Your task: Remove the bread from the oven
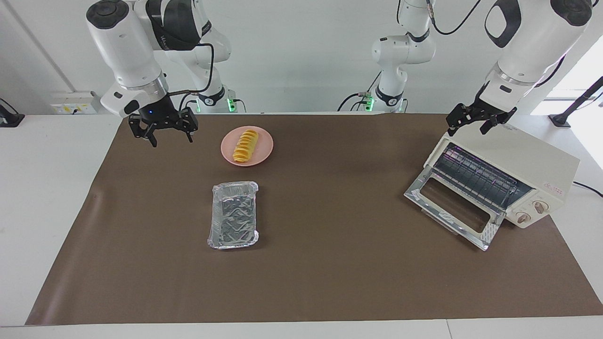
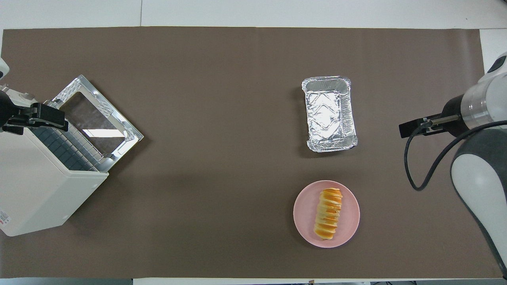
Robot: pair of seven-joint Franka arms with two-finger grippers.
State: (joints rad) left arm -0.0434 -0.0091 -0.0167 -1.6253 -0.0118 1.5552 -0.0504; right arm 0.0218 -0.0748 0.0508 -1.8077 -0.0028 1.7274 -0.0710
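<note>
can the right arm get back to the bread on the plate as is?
Probably yes. The right end effector hangs open over bare mat beside the pink plate; the bread lies uncovered, nothing between them.

The bread (image 1: 246, 146) lies on a plate (image 1: 264, 149) toward the right arm's end of the desk (image 1: 330, 282). A foil tray (image 1: 234, 215) sits farther from the robots than the plate. The oven (image 1: 499, 176), door down, stands at the left arm's end.

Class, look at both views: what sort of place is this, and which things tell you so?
Probably a robotics lab: white robot arms stand at a table with a brown mat and a cream-white toaster oven.
</note>
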